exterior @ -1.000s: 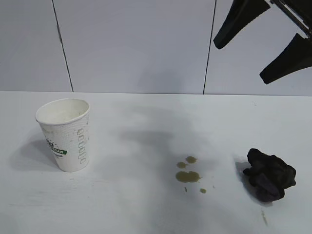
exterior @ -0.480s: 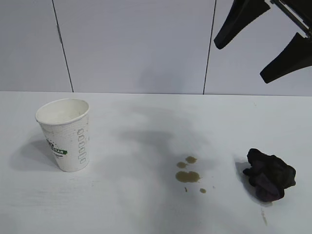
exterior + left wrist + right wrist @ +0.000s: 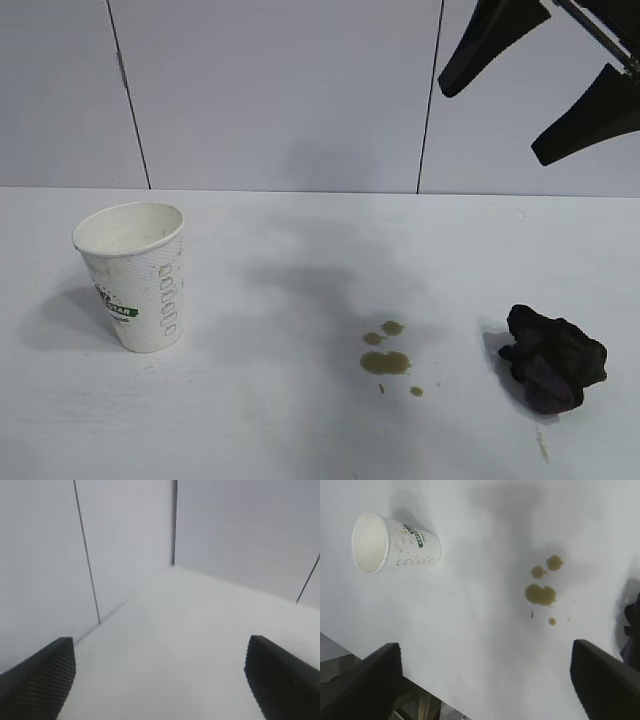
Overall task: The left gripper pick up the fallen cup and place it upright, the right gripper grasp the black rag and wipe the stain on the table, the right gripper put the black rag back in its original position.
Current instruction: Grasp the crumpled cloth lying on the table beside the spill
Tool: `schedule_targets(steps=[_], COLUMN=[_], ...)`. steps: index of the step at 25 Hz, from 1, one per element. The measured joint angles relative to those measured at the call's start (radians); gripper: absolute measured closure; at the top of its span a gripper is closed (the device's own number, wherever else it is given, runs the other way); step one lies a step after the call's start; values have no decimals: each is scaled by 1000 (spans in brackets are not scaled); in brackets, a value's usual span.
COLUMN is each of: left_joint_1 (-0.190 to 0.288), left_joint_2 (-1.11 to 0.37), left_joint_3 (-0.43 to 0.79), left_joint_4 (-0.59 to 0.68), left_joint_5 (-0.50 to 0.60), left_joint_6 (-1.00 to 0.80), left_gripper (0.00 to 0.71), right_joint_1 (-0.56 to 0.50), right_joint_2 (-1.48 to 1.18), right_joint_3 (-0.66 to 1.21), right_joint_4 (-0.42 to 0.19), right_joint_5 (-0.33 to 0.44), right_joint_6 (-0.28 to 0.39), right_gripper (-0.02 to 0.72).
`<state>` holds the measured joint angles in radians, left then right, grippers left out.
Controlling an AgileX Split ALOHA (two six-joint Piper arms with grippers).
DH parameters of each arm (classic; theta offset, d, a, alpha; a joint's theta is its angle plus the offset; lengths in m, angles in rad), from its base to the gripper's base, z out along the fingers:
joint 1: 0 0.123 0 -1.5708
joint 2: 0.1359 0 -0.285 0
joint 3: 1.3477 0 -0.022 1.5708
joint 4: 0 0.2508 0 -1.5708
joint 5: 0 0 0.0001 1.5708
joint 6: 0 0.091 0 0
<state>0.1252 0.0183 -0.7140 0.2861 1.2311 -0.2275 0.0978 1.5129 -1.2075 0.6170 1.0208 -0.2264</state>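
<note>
The white paper cup (image 3: 133,275) with green lettering stands upright on the white table (image 3: 300,430) at the left; it also shows in the right wrist view (image 3: 395,544). The olive-brown stain (image 3: 385,358) lies mid-table, and in the right wrist view (image 3: 540,593). The black rag (image 3: 551,358) sits to the right of the stain, only its edge showing in the right wrist view (image 3: 633,630). My right gripper (image 3: 492,124) hangs open and empty high above the rag at the top right (image 3: 482,652). My left gripper (image 3: 160,647) is open and empty, out of the exterior view, over bare table.
Grey wall panels with dark seams (image 3: 428,95) stand behind the table. The table's front edge, with a gap below it (image 3: 420,702), shows in the right wrist view. A faint brown streak (image 3: 542,447) lies in front of the rag.
The right gripper has barely moved at the top right. Cup, stain and rag have not moved.
</note>
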Motion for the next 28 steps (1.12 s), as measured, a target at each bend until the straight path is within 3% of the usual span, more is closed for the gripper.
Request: schedule_targets(steps=[5, 12, 18, 28], left_joint_1=[-51, -121, -151, -151], left_joint_2=[3, 3, 3, 3], left_joint_3=[177, 222, 228, 229], left_joint_4=[-83, -160, -178, -178], left_joint_5=[-4, -78, -87, -101], left_joint_6=[-1, 44, 120, 130], left_gripper=[46, 46, 46, 46], right_joint_1=[0, 0, 0, 0], right_joint_2=[0, 0, 11, 221], right_joint_3=[0, 0, 0, 0], right_joint_4=[0, -29, -167, -326], right_joint_5=[0, 29, 59, 38], right_joint_6=[0, -45, -108, -100], right_gripper=[71, 71, 71, 71])
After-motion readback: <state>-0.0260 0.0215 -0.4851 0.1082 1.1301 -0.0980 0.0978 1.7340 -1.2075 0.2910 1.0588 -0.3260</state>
